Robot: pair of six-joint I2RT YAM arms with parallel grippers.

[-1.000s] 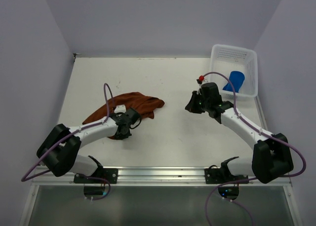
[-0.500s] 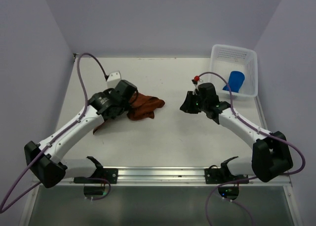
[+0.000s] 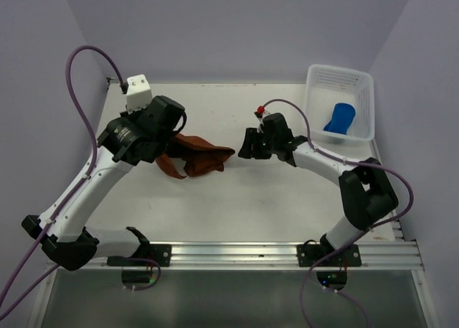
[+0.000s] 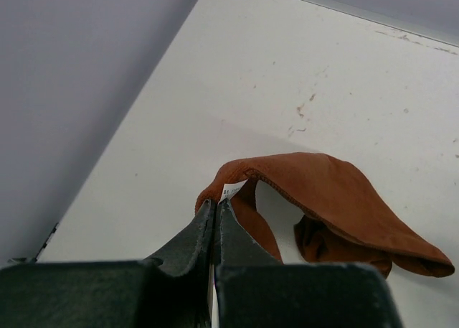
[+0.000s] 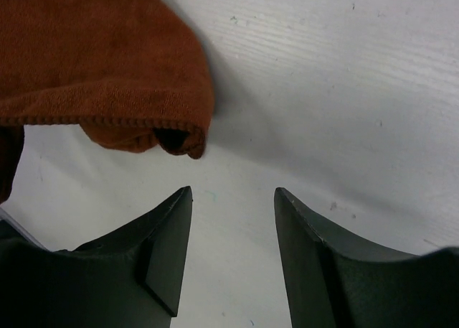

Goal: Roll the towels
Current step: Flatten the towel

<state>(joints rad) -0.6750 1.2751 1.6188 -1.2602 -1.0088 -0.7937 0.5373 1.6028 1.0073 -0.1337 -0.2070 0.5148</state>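
Observation:
The rust-brown towel (image 3: pixel 203 156) lies crumpled left of the table's middle, with one edge lifted. My left gripper (image 3: pixel 171 143) is shut on that edge beside its white label, and the cloth (image 4: pixel 337 199) drapes from the closed tips (image 4: pixel 215 203) down to the table. My right gripper (image 3: pixel 244 147) stands open just right of the towel's right corner (image 5: pixel 185 143), low over the table, with nothing between its fingers (image 5: pixel 233 193). The blue towel (image 3: pixel 340 118) sits rolled in the white basket (image 3: pixel 315 75).
The basket stands at the table's back right corner. Grey walls close in the table on the left (image 4: pixel 72 91), back and right. Bare white tabletop (image 3: pixel 244 199) lies in front of the towel.
My left arm has risen and swung back, pulling the brown towel's edge up with it. My right gripper has moved left to the towel's corner and opened.

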